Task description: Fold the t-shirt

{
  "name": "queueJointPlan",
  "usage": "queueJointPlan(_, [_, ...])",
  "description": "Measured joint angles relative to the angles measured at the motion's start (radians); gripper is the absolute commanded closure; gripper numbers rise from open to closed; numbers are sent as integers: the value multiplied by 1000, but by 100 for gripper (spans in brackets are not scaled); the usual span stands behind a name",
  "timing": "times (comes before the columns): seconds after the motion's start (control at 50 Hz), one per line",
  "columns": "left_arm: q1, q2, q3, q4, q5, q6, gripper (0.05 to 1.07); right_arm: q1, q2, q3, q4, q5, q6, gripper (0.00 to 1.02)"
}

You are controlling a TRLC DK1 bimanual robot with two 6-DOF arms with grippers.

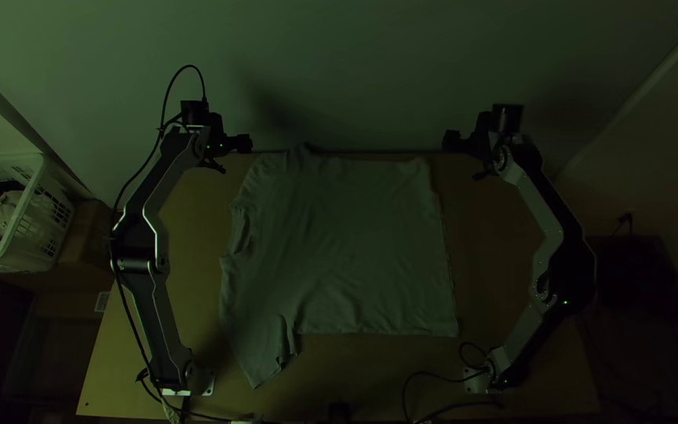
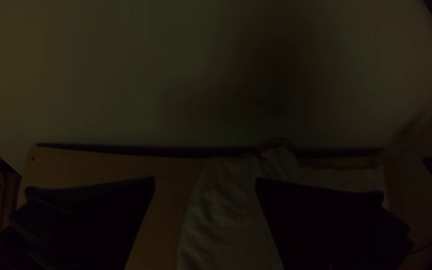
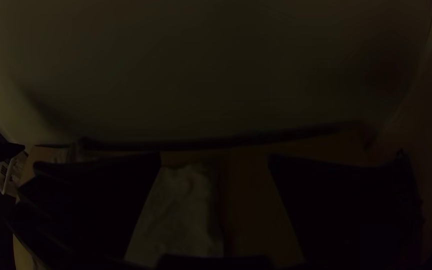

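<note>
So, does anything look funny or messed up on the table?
Yes, a little: the t-shirt is spread out, but a bit is scrunched up at the table's far edge, while one sleeve pokes toward the near edge. The sides don't match.

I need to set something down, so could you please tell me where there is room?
The table is bare between the t-shirt and right arm, more narrowly between t-shirt and left arm. Crowded: the far edge, where the t-shirt reaches.

Left claw (image 1: 223, 144), right claw (image 1: 475, 144) well apart, both spread wide.
</note>
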Motion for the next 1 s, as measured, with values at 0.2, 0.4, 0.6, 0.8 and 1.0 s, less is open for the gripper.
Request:
queueJointPlan(0.2, [0,112,85,-20,0,0,11,0,53,26,-28,0,8,4])
queueJointPlan(0.4, [-3,206,156,-19,-3,0,17,0,71,28,-33,0,16,4])
queueJointPlan(0.6, [-18,264,174,-4,-20,7,17,0,80,29,-33,0,22,4])
queueJointPlan(0.8, [-38,303,175,3,-30,12,17,0,98,29,-33,0,23,4])
queueJointPlan(1.0, [-40,322,194,16,-30,35,76,6,118,29,-34,0,39,4])
